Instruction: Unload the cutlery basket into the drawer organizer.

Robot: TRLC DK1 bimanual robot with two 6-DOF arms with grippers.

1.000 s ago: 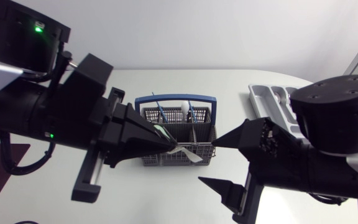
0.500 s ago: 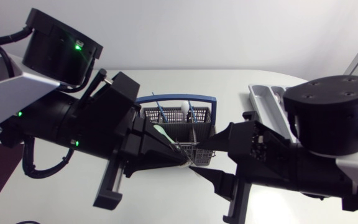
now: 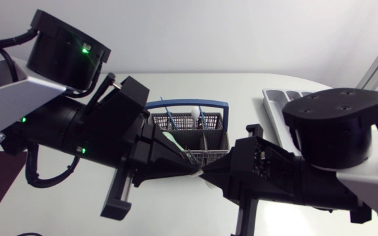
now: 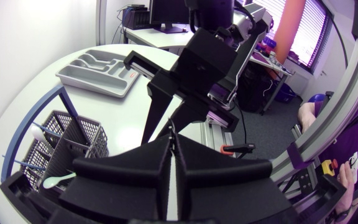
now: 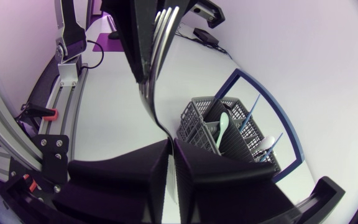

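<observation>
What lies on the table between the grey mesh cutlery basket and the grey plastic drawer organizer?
Nothing: in the left wrist view only bare white tabletop separates basket from organizer.

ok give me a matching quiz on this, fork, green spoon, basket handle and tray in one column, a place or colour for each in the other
Things:
1. fork
2. green spoon
3. basket handle
4. tray

Place, colour or state:
a. blue
b. standing in the basket
c. held at once by the left gripper and the right gripper
d. grey, with spoons lying in it

Pairs: 1-c, 2-b, 3-a, 4-d
</observation>
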